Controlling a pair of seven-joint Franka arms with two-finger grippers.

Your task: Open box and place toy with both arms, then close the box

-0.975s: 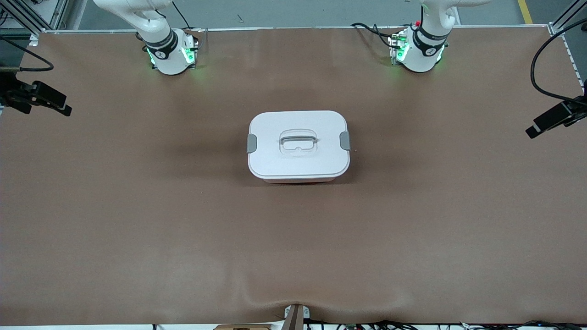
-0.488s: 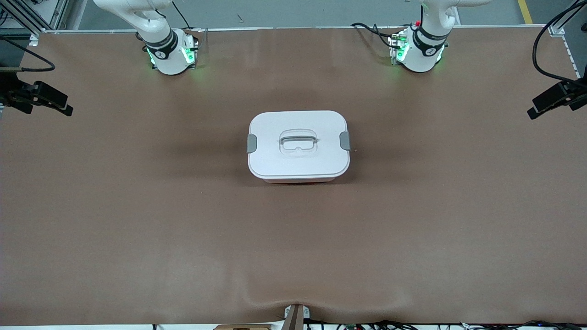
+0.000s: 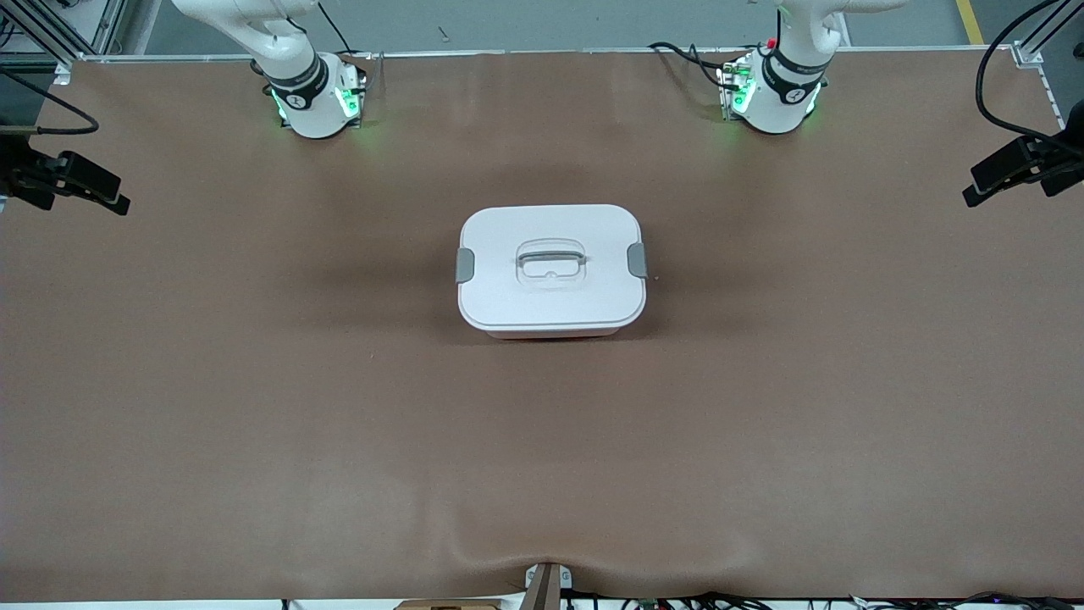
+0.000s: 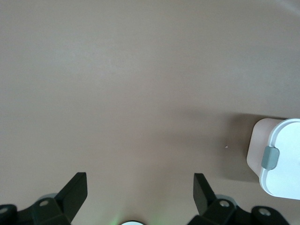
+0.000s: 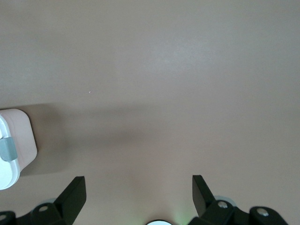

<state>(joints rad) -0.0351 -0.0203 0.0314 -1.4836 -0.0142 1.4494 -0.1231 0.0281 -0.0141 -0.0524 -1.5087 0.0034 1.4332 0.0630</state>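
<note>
The box [image 3: 551, 269] stands in the middle of the table with its white lid on, grey clips [image 3: 465, 265] at both ends and the handle [image 3: 551, 257] lying in its recess. A pink wall shows under the lid in the left wrist view [image 4: 257, 145] and in the right wrist view [image 5: 24, 136]. The toy is out of view. My left gripper [image 3: 974, 188] hangs open and empty over the left arm's end of the table, fingertips wide apart [image 4: 139, 180]. My right gripper [image 3: 114, 196] hangs open and empty over the right arm's end [image 5: 138, 183].
Brown matting [image 3: 339, 424] covers the whole table. The two arm bases [image 3: 318, 102] [image 3: 775, 97] stand along the table edge farthest from the front camera. A small bracket [image 3: 546, 580] sits at the nearest edge.
The left gripper has moved up in the front view, toward the bases' edge of the table. The right gripper and the box have stayed where they were.
</note>
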